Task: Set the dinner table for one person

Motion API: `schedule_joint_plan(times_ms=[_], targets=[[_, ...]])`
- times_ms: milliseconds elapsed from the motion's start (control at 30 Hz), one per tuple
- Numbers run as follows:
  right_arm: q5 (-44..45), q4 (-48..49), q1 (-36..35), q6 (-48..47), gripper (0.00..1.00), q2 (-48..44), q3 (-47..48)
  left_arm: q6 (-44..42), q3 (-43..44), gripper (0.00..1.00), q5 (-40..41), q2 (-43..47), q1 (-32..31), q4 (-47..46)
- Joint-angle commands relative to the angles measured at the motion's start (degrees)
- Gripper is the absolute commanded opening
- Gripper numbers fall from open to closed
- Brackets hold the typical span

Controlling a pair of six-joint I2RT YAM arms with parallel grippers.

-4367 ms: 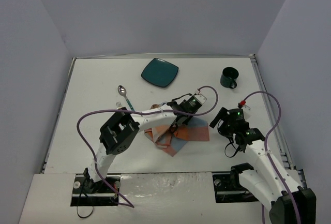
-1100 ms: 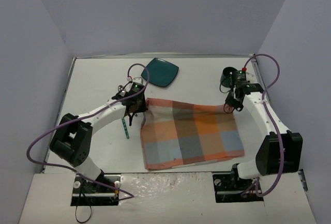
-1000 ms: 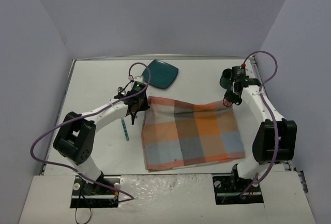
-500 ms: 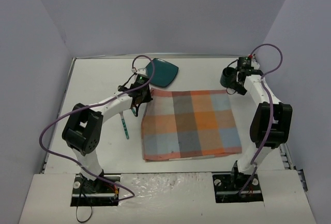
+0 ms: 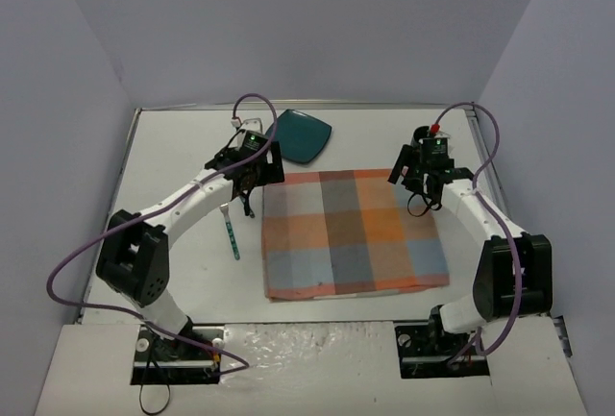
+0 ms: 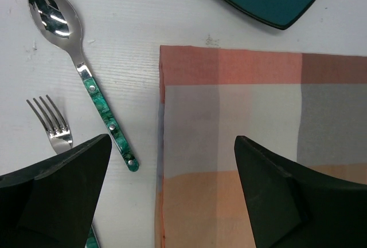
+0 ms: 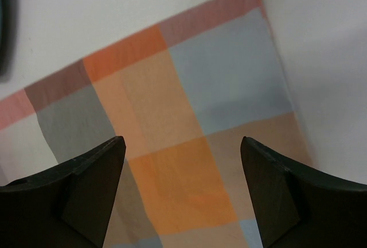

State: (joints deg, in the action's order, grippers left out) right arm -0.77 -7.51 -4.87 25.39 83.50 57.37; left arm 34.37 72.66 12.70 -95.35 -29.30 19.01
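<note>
The orange-and-blue-grey plaid cloth (image 5: 351,233) lies spread flat on the white dinner table (image 5: 163,157). My left gripper (image 6: 172,145) hovers open over the cloth's far left corner (image 6: 189,65), holding nothing. My right gripper (image 7: 182,142) hovers open above the cloth's far right part (image 7: 189,116), also holding nothing. Left of the cloth lie a spoon (image 6: 80,70) and a fork (image 6: 54,128), both with teal handles. A teal plate (image 5: 298,134) sits just beyond the cloth's far left corner. In the top view the left gripper (image 5: 248,195) and right gripper (image 5: 423,197) stand at the cloth's far edge.
The fork's teal handle (image 5: 232,238) lies close to the cloth's left edge. The plate's near rim (image 6: 269,7) is a short way from the cloth. Walls enclose the table on three sides, and purple cables loop above both arms.
Both grippers were shut on the cloth's far corners and have opened and let go. The cloth now lies flat. Both wrists have risen a little.
</note>
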Motion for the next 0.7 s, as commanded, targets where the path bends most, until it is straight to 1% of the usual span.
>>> schedule_joint_plan(times_ms=[0,133,267,367,433,500,667], targets=[[-5.07,10.55,-1.64,1.91,0.81,-0.53,-6.36,-0.79,0.59,0.85,-3.21,6.58,-2.08,-0.03],[-4.56,16.0,-1.35,5.84,0.86,0.61,-12.4,-0.12,-2.35,0.85,-5.4,3.55,-6.55,-4.23],[-5.98,18.98,-0.24,8.94,0.89,2.35,-16.56,2.08,-3.49,0.85,-8.26,-1.52,-8.66,-8.68],[-5.91,19.54,1.6,11.07,0.94,3.25,-19.12,4.91,-3.84,0.85,-8.31,-7.16,-8.93,-10.82],[-5.87,19.55,3.37,12.32,0.96,3.47,-20.64,6.65,-4.23,0.85,-10.91,-9.0,-9.1,-12.24],[-5.84,19.42,4.89,13.3,0.97,3.58,-21.94,7.49,-4.33,0.85,-11.65,-11.18,-9.64,-12.72],[-5.23,17.37,10.72,15.61,0.99,2.6,-25.67,11.05,-2.92,0.85,-12.7,-15.6,-13.94,-13.17]])
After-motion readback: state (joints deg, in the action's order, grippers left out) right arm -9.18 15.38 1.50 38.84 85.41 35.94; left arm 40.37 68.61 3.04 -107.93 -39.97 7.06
